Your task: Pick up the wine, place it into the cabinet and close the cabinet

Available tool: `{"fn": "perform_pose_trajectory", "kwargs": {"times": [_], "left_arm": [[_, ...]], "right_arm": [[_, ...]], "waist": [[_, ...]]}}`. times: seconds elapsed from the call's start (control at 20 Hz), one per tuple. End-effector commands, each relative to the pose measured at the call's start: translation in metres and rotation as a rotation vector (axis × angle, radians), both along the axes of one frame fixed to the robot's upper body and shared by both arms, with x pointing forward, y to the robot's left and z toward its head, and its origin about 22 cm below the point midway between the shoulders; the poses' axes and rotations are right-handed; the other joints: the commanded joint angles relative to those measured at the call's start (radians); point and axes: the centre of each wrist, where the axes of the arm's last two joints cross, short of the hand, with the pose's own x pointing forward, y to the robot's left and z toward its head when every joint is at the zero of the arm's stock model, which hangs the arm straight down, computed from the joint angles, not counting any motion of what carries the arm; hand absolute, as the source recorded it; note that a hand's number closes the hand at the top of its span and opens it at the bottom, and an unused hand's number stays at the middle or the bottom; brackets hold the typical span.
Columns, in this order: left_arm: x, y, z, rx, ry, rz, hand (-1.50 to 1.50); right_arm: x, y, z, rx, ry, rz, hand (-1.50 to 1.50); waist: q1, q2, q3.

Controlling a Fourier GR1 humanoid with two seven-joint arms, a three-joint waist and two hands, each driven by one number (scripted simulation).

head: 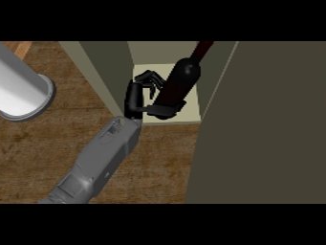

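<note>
the wine bottle (181, 81) stood inside the open cabinet (102, 67), on its pale floor panel (190, 112), between the two side walls; its long axis ran diagonally, base low near the front lip and neck (202, 50) rising toward the rear; the one hand (140, 93) in view, at the end of a grey forearm (105, 153) entering from the lower left, lay just left of the bottle and touching it; the thumb crossed under the base while the fingers (150, 79) curled at the bottle's left flank, so the hand was clamped on the bottle; which arm this was could not be told with certainty; judged from its lower-left entry, it was the left; no second hand showed; judgement: placement looked nearly complete, and the coming move depended on drawing the hand back leftward and toward the wooden surface (52, 143), away from the bottle, without tipping it; a white cylinder (14, 81) lay well apart at the left; the dark panel (278, 124) at right was probably the door
</note>
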Motion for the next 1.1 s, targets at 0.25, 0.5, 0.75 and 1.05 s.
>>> {"fn": "perform_pose_trajectory", "kwargs": {"times": [0.25, 0.5, 0.75, 1.05], "left_arm": [[0.028, 0.003, 0.026, -0.140, 0.002, 0.041, 1.50], [0.038, 0.027, 0.020, -0.123, 0.041, 0.079, 1.50], [0.026, 0.023, 0.000, -0.108, 0.031, 0.084, 1.50], [0.043, 0.010, 0.031, 0.010, 0.026, 0.177, 1.50]], "right_arm": [[-0.016, -0.008, -0.002, 0.038, 0.003, 0.055, -1.50], [-0.006, 0.001, -0.007, 0.033, -0.020, 0.047, -1.50], [-0.008, -0.001, -0.006, 0.020, 0.004, 0.084, -1.50], [0.003, 0.003, -0.003, 0.030, -0.008, 0.083, -1.50]], "waist": [[-0.015, 0.003, 0.000], [-0.016, 0.012, 0.000], [-0.028, 0.011, 0.000], [-0.032, 0.014, 0.000]]}}
